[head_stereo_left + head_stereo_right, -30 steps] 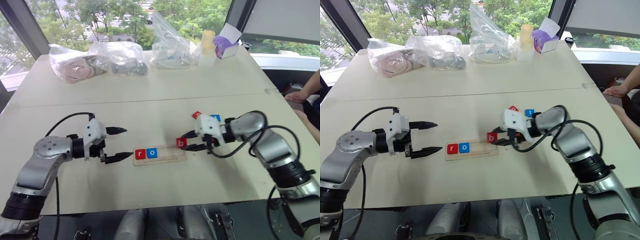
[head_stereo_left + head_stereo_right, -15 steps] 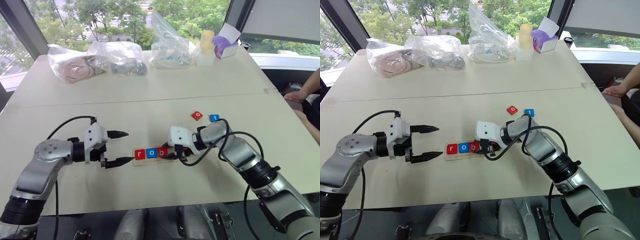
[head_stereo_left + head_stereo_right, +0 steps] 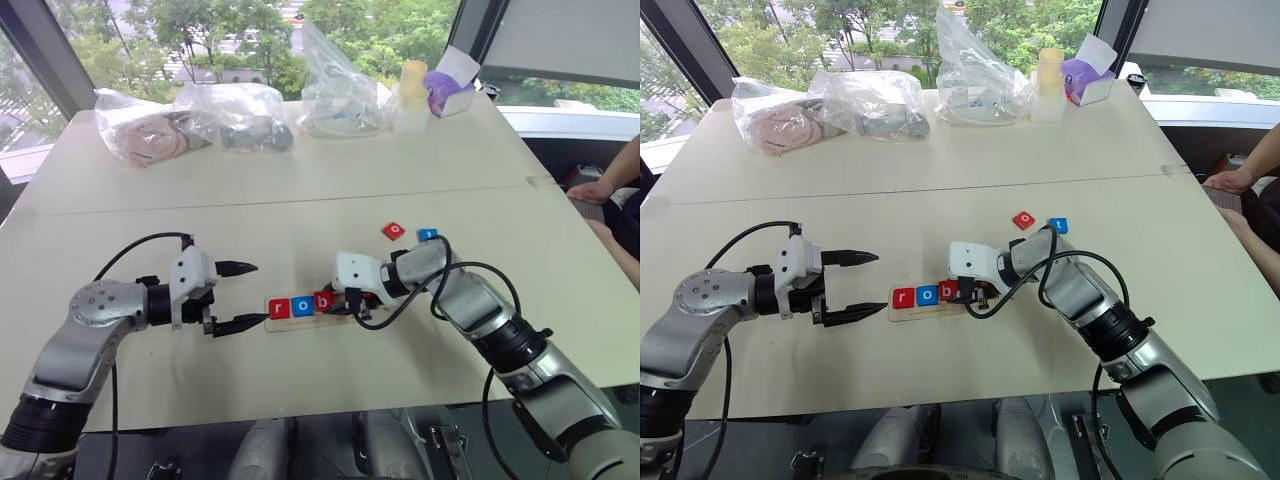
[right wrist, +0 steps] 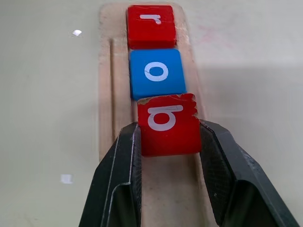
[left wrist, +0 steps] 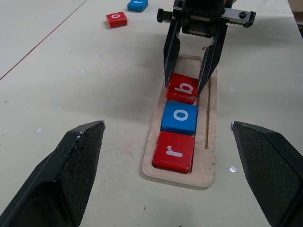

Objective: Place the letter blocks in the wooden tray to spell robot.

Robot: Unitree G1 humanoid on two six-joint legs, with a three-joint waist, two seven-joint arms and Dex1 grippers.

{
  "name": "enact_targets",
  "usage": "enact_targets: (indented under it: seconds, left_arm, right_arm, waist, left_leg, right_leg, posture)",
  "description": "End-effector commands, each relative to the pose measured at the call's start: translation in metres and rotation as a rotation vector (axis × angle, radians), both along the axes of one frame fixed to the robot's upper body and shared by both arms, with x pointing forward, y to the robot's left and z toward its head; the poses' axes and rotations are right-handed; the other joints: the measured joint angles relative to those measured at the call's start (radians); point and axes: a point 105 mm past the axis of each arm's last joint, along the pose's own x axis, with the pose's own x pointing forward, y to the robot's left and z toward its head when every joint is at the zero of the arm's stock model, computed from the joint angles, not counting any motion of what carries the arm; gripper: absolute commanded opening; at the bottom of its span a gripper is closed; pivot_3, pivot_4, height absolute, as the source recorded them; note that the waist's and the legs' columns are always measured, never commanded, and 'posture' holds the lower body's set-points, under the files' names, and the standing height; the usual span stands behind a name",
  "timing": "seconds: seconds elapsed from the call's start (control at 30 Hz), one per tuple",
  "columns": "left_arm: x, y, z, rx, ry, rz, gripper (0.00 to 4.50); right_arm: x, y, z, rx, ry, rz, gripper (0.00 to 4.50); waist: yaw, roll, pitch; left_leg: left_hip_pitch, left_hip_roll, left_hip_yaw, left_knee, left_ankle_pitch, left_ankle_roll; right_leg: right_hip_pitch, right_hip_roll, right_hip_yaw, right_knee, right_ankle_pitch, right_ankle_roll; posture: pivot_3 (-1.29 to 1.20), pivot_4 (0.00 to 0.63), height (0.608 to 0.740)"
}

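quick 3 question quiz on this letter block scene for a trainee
1. True or false: the right claw is shut on the red b block.
2. Which letter blocks lie loose on the table, outside the wooden tray? A) r and o B) o and t C) b and t
3. Fill in: the left claw is ____ and holds nothing.

Key: 1 true; 2 B, the red o block and blue t block; 3 open.

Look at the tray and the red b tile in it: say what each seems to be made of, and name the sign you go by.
Wooden tray: pale, matt, unpainted-looking wood; a soft grain tone and rounded routed edges suggest it. Red b tile: probably painted wood; chips along its top edge show a lighter material under the red coat, though plastic cannot be ruled out.
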Motion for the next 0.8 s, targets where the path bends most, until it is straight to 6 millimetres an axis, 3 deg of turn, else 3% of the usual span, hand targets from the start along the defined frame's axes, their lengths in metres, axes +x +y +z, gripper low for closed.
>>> enact_targets:
  seconds: [0.03, 0.07, 0.2, 0.5, 0.7, 0.8]
  left_arm:
    - [-0.001, -0.002, 0.008, -0.011, -0.031, -0.007, 4.5]
    - [-0.001, -0.002, 0.008, -0.011, -0.032, -0.006, 4.5]
    - [0.001, -0.001, 0.008, -0.011, -0.036, 0.001, 4.5]
    - [0.004, -0.003, 0.009, -0.016, -0.038, 0.0, 4.5]
    - [0.006, -0.004, 0.009, -0.016, -0.041, -0.002, 4.5]
    - [0.006, -0.004, 0.009, -0.017, -0.039, -0.005, 4.5]
  right_arm:
    - [-0.003, 0.007, 0.009, 0.019, -0.007, 0.034, 2.16]
    - [-0.004, 0.008, 0.009, 0.024, 0.001, 0.037, 2.47]
    - [-0.007, 0.012, 0.015, 0.043, 0.016, 0.048, 4.48]
    - [0.017, 0.009, 0.037, 0.109, -0.042, -0.05, 4.48]
    - [0.02, -0.002, 0.058, 0.158, -0.058, -0.079, 4.48]
    - [0.023, -0.014, 0.049, 0.123, -0.092, -0.124, 4.48]
  waist:
    - [0.0, 0.0, 0.0]
    - [0.0, 0.0, 0.0]
    - [0.0, 0.0, 0.0]
    - [-0.001, 0.0, 0.0]
    - [0.001, 0.0, 0.0]
    - [0.0, 0.0, 0.0]
  left_leg:
    - [0.0, 0.0, 0.0, 0.0, 0.0, 0.0]
    - [0.0, 0.0, 0.0, 0.0, 0.0, 0.0]
    - [0.0, 0.0, 0.0, 0.0, 0.0, 0.0]
    - [0.0, 0.0, 0.0, 0.0, 0.0, 0.0]
    - [0.0, 0.0, 0.0, 0.0, 0.0, 0.0]
    - [0.0, 0.0, 0.0, 0.0, 0.0, 0.0]
  right_leg:
    - [0.0, 0.0, 0.0, 0.0, 0.0, 0.0]
    - [0.0, 0.0, 0.0, 0.0, 0.0, 0.0]
    - [0.0, 0.0, 0.0, 0.0, 0.0, 0.0]
    - [0.0, 0.0, 0.0, 0.0, 0.0, 0.0]
    - [0.0, 0.0, 0.0, 0.0, 0.0, 0.0]
    - [0.0, 0.0, 0.0, 0.0, 0.0, 0.0]
  posture:
    - [0.0, 0.15, 0.74]
    - [0.0, 0.15, 0.74]
    - [0.0, 0.15, 0.74]
    - [0.0, 0.15, 0.74]
    - [0.0, 0.15, 0.74]
    - [0.0, 0.15, 0.74]
